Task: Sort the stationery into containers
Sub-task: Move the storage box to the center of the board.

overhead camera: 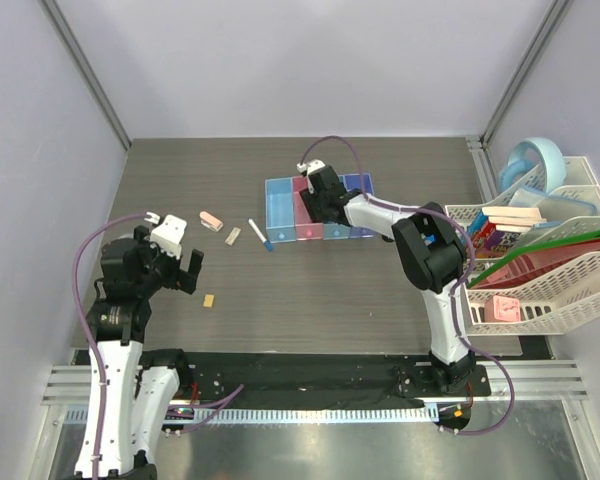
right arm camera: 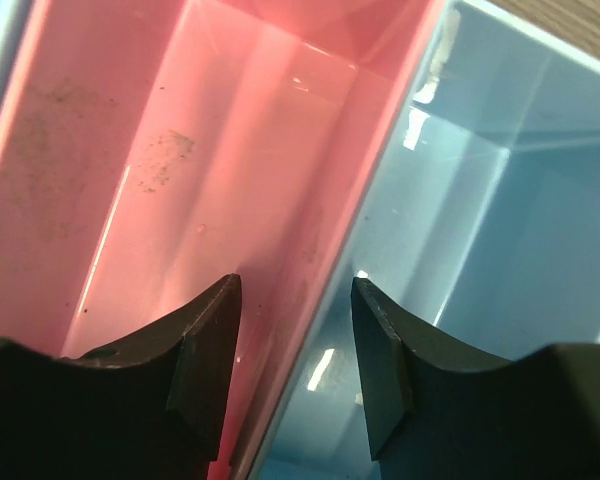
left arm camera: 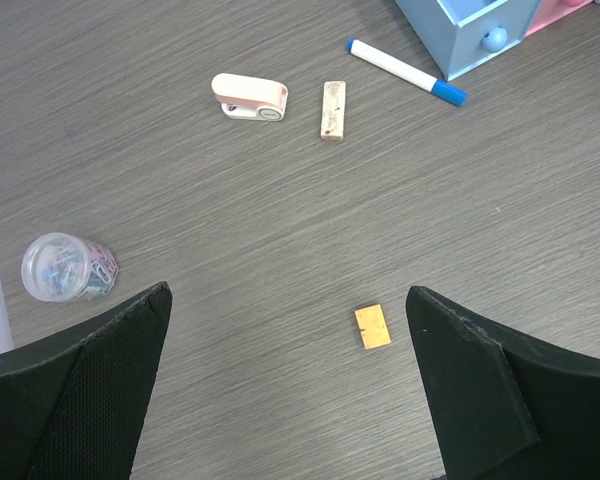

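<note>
Spanning the scene is a dark wood-grain tabletop (overhead camera: 310, 290), with a white rack (overhead camera: 570, 290) of books and folders at its right edge. Left of that rack, the right arm (overhead camera: 430, 250) stretches toward the far middle of the tabletop. The left arm (overhead camera: 120, 300) is raised over the near left.

A row of four joined bins (overhead camera: 278, 212) sits at the far centre. The right gripper (right arm camera: 295, 290) is down inside it, open. Its jaws straddle the thin wall between the pink bin (right arm camera: 180, 150) and the light blue bin (right arm camera: 500, 230), and they hold nothing.

The left gripper (left arm camera: 290, 300) hangs above the tabletop with its jaws spread wide and empty.

A white pen (left arm camera: 405, 71) lies flat, its blue cap just beside the corner of the leftmost bin. A clear round tub (left arm camera: 68, 268) of coloured clips stands near the left finger. The pink stapler (left arm camera: 250, 97) lies beyond the gripper, with a tan block (left arm camera: 333, 109) just beside it and apart from it. A small yellow-orange block (left arm camera: 372, 327) lies between the left gripper's jaws, nearer the right one.
</note>
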Available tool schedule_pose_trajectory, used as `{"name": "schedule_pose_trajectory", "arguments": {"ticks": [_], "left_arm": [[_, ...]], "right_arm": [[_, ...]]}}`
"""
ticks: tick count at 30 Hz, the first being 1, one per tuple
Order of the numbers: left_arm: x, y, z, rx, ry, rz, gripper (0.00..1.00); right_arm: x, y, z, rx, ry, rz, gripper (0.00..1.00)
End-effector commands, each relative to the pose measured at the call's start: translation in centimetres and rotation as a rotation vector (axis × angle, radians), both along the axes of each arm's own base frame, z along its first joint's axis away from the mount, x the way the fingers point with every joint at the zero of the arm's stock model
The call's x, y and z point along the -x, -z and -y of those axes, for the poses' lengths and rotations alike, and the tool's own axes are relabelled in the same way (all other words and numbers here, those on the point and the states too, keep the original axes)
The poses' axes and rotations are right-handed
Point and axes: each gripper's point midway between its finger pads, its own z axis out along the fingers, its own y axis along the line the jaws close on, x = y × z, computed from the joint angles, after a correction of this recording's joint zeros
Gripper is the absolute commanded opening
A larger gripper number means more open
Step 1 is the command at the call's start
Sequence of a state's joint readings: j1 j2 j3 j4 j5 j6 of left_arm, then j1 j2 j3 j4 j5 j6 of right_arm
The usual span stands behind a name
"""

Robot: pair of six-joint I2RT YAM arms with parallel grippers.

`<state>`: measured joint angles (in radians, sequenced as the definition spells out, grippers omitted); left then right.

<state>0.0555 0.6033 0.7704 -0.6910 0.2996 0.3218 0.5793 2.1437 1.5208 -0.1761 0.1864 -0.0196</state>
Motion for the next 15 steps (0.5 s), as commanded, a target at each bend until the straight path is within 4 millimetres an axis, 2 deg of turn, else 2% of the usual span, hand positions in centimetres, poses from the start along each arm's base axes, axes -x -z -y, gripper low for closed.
{"name": "schedule_pose_trajectory", "arguments": {"ticks": [1,6,10,15], "left_arm": [[0.2,-0.2,0.4,0.014,0.019,0.012,1.00],[0.1,-0.2,0.4,0.010,0.022,0.010,1.00],[0.1,-0.2,0.4,0.011,0.022,0.010,1.00],[0.1,-0.1,0.3,0.004,0.021,0.007,1.00]], "right_arm": [[0.3,-2.8,0.1,-0.045,0.078,0.065,0.53],[1.1,-3.4,0.3,-0.069,0.172,0.100,0.53],[2.1,-4.2,-0.9,-0.099,0.216,0.128,0.53],[2.7,-4.3,-1.2,-0.128,0.283,0.125,0.53]]}}
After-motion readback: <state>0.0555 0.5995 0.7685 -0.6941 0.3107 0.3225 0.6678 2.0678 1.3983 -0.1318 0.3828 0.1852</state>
